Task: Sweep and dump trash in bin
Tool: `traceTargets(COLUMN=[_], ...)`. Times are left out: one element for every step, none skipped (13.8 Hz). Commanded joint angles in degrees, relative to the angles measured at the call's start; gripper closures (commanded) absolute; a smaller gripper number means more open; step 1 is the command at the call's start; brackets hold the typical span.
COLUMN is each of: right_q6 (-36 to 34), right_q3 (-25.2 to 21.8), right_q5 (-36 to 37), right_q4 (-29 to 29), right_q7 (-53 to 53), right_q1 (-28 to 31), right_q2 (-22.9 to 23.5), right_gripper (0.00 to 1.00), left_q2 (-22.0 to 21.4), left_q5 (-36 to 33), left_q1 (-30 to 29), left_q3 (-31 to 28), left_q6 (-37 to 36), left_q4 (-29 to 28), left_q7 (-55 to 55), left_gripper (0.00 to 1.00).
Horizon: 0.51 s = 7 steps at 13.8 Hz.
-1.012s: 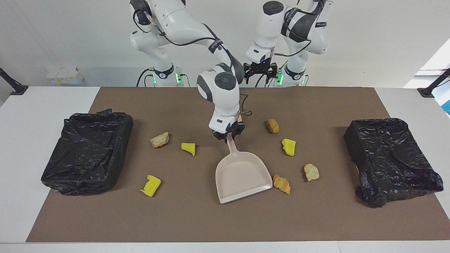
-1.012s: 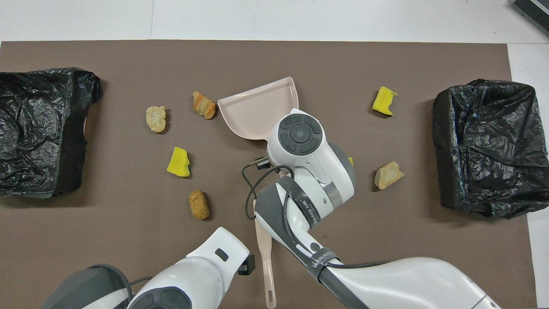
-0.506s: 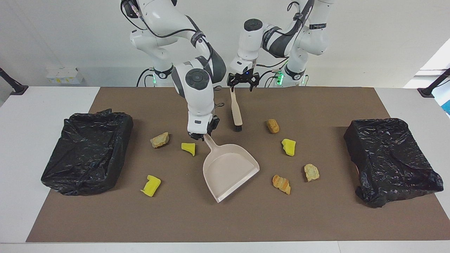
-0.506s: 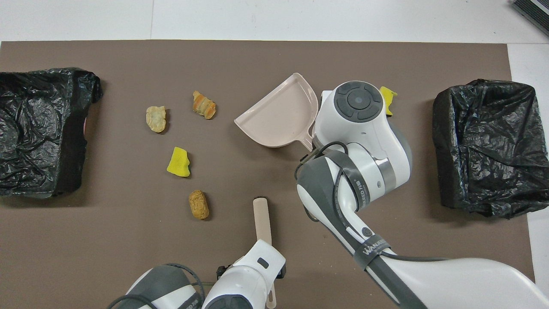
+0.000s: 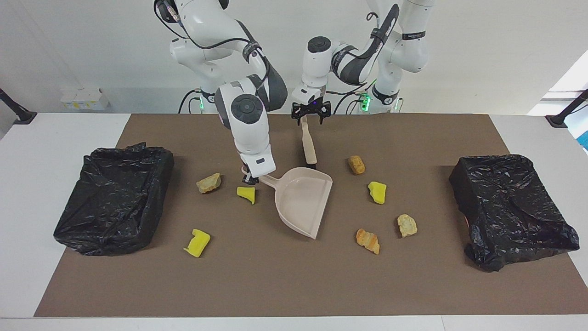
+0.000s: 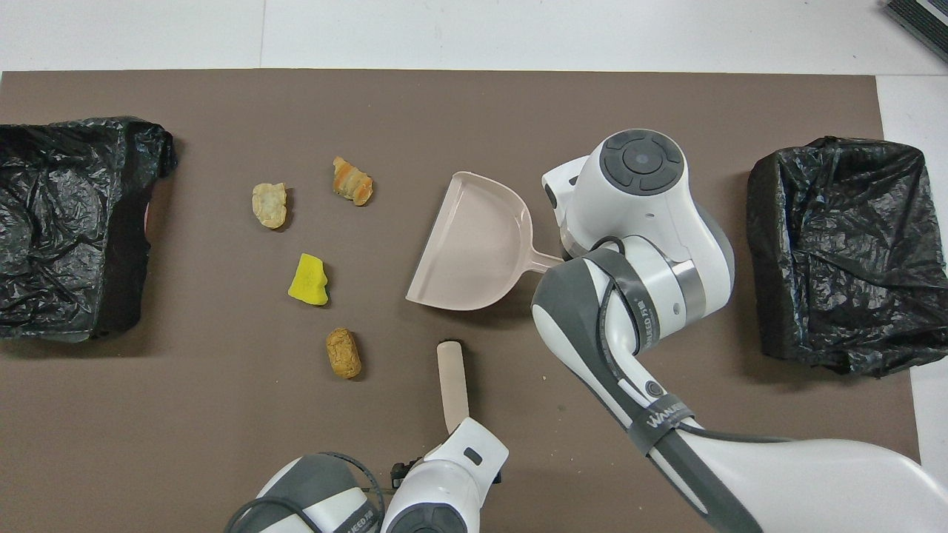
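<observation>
My right gripper [image 5: 251, 177] is shut on the handle of the beige dustpan [image 5: 303, 200], held low at the mat, mouth toward the left arm's end; the pan also shows in the overhead view [image 6: 474, 252]. My left gripper [image 5: 311, 115] is at the handle end of the beige brush [image 5: 308, 145], which lies on the mat. Trash is scattered: a yellow chunk [image 5: 246, 194] beside my right gripper, a tan lump [image 5: 209, 183], a yellow chunk [image 5: 197, 242], a brown lump [image 5: 356, 164], a yellow chunk [image 5: 377, 192], a tan lump [image 5: 407, 225] and an orange lump [image 5: 368, 241].
Two bins lined with black bags stand on the brown mat [image 5: 294, 285], one at the right arm's end [image 5: 115, 197] and one at the left arm's end [image 5: 510, 209]. In the overhead view my right arm covers the scraps at its end.
My right gripper swung the dustpan toward the right arm's end and turned its mouth toward the left arm's end. My left gripper came down to the brush handle. The brush has not moved.
</observation>
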<state>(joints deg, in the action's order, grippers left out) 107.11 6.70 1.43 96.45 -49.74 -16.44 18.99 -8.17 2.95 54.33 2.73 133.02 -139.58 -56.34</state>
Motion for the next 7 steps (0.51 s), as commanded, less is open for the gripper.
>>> traceTargets(right_q6=[-1.5,-2.0,-2.0,-2.0,-2.0,-2.1,-2.1], right_q3=[0.5,0.5,0.5,0.5,0.6,0.6,0.6], right_q5=[2.1,2.5,3.2,3.5,3.5,3.2,2.4], right_q4=[1.5,1.6,2.0,2.2,2.1,1.9,1.7], right_q7=[-6.9,-7.3,-8.2,-10.0,-11.1,-11.2,-11.1], right_q1=[0.8,0.7,0.8,0.8,0.9,1.1,1.8], right_q2=[-2.0,-2.1,-2.2,-2.2,-2.2,-2.3,-2.5], right_gripper=[1.00,1.00,1.00,1.00,1.00,1.00,1.00], left_q2=[-0.1,0.2,0.3,0.5,0.6,0.6,0.6], left_q5=[0.9,1.4,1.9,2.7,3.1,3.3,3.3], left_q1=[2.3,2.8,3.0,3.0,3.4,3.6,3.6], left_q3=[-0.8,-0.8,-0.8,-0.8,-0.8,-0.8,-0.8], left_q6=[-0.1,-0.1,0.0,0.0,0.0,0.0,0.0], left_q4=[-0.6,-0.7,-0.7,-0.6,-0.7,-0.7,-0.7], left_q7=[-0.3,0.0,0.1,0.3,0.5,0.5,0.5], left_gripper=[0.06,0.06,0.06,0.06,0.07,0.10,0.13])
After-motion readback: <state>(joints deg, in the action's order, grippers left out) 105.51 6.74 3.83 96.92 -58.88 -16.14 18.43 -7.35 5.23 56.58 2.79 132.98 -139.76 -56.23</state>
